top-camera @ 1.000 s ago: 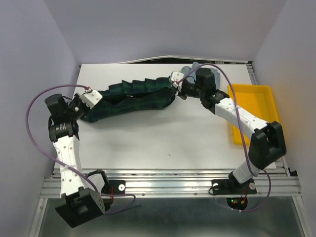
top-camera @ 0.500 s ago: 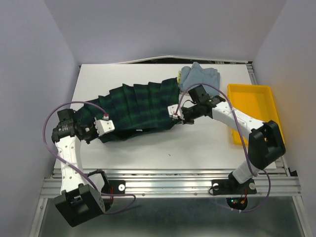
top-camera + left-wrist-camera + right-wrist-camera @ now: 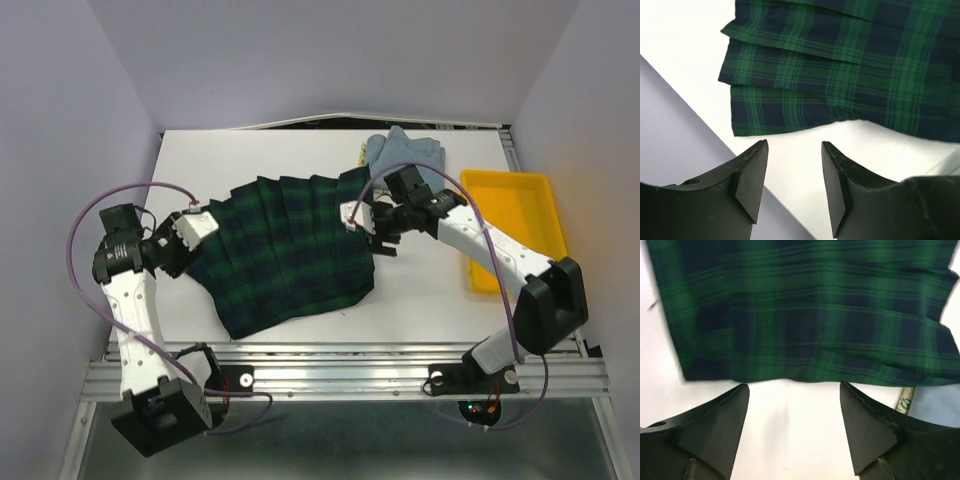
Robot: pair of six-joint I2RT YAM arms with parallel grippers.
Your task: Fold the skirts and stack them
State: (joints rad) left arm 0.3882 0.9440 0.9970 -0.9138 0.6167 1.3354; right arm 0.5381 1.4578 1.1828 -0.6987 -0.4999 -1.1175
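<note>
The dark green-navy plaid skirt lies spread flat in the middle of the table, pleats fanning toward the back. My left gripper is at its left edge, open and empty; in the left wrist view the plaid corner lies just beyond the fingertips. My right gripper is at the skirt's right edge, also open and empty, with the plaid hem just ahead. The light blue-grey skirt sits bunched at the back, a sliver of lemon-print skirt beside it.
A rigid yellow tray stands at the table's right edge, behind my right arm. The left wall is close to my left gripper. White tabletop shows in front of the skirt's right side.
The plaid skirt, held stretched at the back, was drawn toward the front and laid out flat. Both grippers opened and let it go.
</note>
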